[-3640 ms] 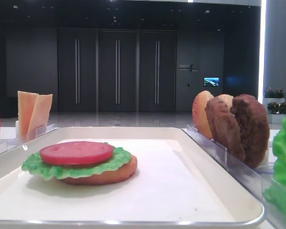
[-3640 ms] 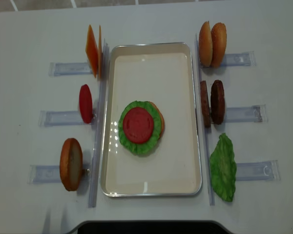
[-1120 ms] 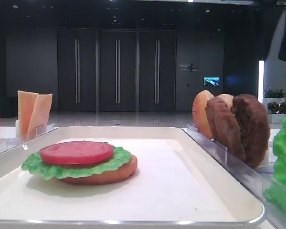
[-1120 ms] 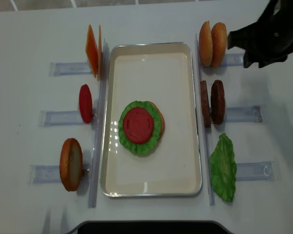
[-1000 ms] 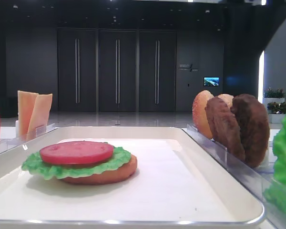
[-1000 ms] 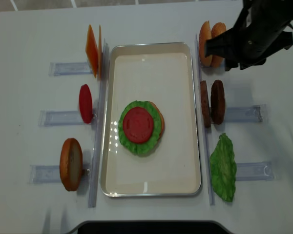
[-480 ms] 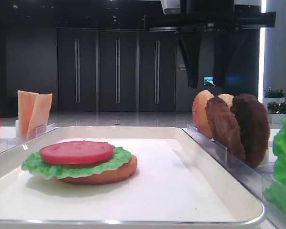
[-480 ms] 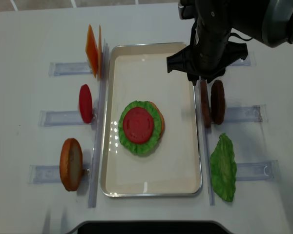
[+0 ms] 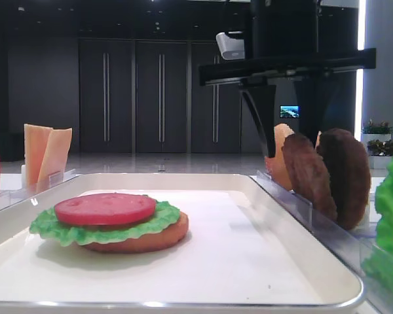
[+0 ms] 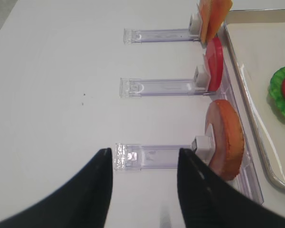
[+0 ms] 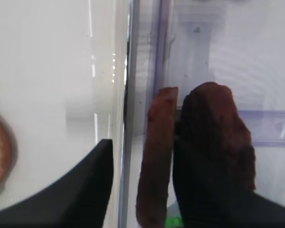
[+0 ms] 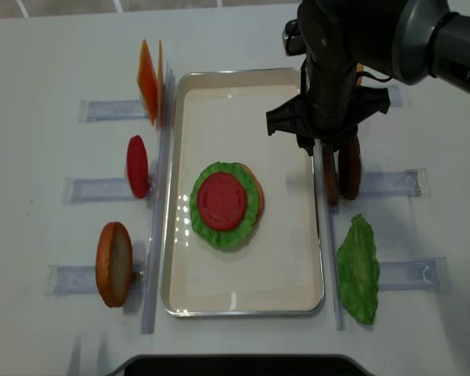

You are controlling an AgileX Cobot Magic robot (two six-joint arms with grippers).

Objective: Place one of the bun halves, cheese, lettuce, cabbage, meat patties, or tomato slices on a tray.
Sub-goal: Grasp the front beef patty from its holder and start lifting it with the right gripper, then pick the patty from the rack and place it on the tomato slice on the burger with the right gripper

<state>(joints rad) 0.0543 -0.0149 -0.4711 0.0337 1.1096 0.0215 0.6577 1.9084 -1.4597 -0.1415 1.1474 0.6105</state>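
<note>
Two dark brown meat patties (image 12: 348, 174) stand on edge in a clear holder right of the white tray (image 12: 243, 94). My right gripper (image 12: 331, 149) is open and straddles the inner patty (image 11: 156, 152): one finger (image 11: 92, 185) is over the tray rim, the other between the two patties. On the tray lies a bun half under lettuce and a tomato slice (image 12: 222, 200). My left gripper (image 10: 143, 154) hangs open over the table, holding nothing. Left of the tray stand cheese (image 12: 148, 80), a tomato slice (image 12: 137, 166) and a bun half (image 12: 113, 263).
A loose lettuce leaf (image 12: 358, 270) stands right of the tray's near end. Clear plastic holders (image 12: 403, 182) line both sides of the tray. My right arm hides most of the buns (image 9: 278, 154) at the far right. A holder (image 10: 152, 156) lies below my left gripper.
My right arm came in from the far right, passed over the buns and dropped onto the patties. Its jaws came down open around the inner patty.
</note>
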